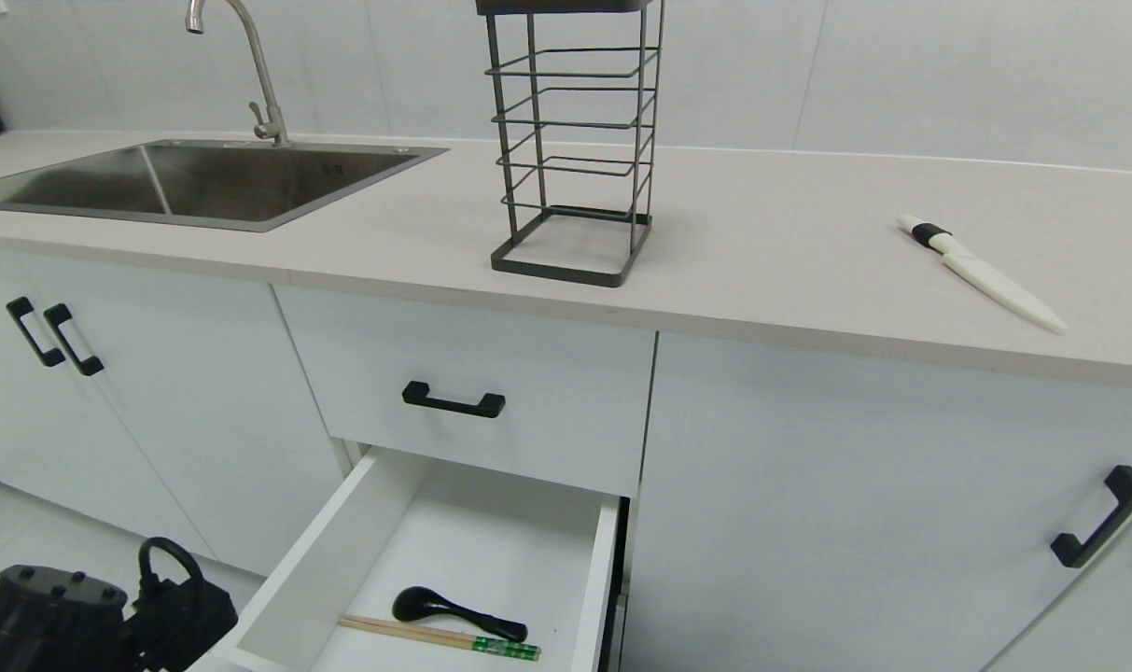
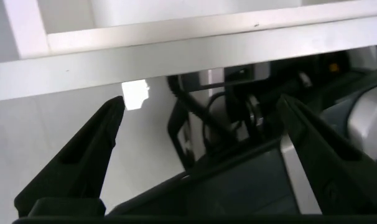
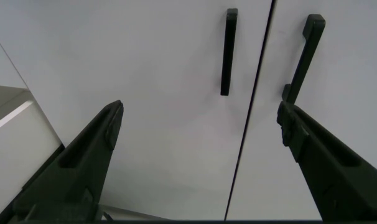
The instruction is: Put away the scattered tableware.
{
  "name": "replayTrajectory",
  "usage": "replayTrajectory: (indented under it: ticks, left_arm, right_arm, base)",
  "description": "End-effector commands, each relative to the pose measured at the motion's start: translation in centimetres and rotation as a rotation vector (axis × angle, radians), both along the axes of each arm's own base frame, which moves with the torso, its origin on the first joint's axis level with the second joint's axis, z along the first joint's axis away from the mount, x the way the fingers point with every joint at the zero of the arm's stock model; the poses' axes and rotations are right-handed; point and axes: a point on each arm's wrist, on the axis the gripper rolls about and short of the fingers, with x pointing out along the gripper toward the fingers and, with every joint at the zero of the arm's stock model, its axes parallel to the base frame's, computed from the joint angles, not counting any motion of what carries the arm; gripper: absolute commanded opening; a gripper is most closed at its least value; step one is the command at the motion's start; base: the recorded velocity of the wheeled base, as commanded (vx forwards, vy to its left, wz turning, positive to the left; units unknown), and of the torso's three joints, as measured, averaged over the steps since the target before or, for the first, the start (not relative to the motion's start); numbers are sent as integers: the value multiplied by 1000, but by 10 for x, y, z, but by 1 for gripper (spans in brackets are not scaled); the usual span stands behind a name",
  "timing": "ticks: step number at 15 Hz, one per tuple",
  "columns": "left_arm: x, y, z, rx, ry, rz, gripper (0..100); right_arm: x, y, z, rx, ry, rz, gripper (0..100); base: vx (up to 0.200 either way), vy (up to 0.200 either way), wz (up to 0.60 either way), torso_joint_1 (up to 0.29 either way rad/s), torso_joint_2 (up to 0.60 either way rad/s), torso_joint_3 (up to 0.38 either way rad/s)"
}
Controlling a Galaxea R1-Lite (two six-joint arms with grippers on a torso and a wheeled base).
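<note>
A white knife with a black band (image 1: 981, 273) lies on the countertop (image 1: 771, 243) at the right. Below the counter a white drawer (image 1: 334, 551) stands pulled open. Inside it lie a black spoon (image 1: 454, 611) and a pair of wooden chopsticks (image 1: 440, 637) near the front. My left gripper (image 2: 201, 102) is open and holds nothing. It hangs low, to the left of the drawer, where the left arm (image 1: 52, 611) shows. My right gripper (image 3: 201, 109) is open and empty too, facing white cabinet doors with black handles (image 3: 227, 53).
An empty black wire rack (image 1: 575, 149) stands mid-counter. A steel sink (image 1: 202, 177) with a faucet (image 1: 258, 75) is at the back left. A shut drawer with a black handle (image 1: 454, 401) sits above the open one. Cabinet doors flank both sides.
</note>
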Motion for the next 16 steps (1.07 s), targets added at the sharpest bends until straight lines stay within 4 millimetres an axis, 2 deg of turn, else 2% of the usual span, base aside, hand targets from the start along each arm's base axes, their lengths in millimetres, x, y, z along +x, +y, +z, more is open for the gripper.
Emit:
replayTrajectory:
  ticks: [1, 7, 12, 16]
  left_arm:
    - [4, -1, -5, 41, 3, -14, 100]
    - [7, -1, -5, 57, -30, -41, 100]
    - [25, -7, -14, 46, -61, -41, 100]
    - [49, -14, -23, 23, -130, -32, 100]
  right_arm:
    - [0, 0, 0, 0, 3, -1, 100]
    - [0, 0, 0, 0, 3, 1, 100]
    - [0, 0, 0, 0, 3, -1, 100]
    - [0, 0, 0, 0, 3, 3, 100]
  base:
    - [0, 0, 0, 0, 0, 0]
    - [0, 0, 0, 0, 0, 0]
    - [0, 0, 0, 0, 0, 0]
    - [0, 0, 0, 0, 0, 0]
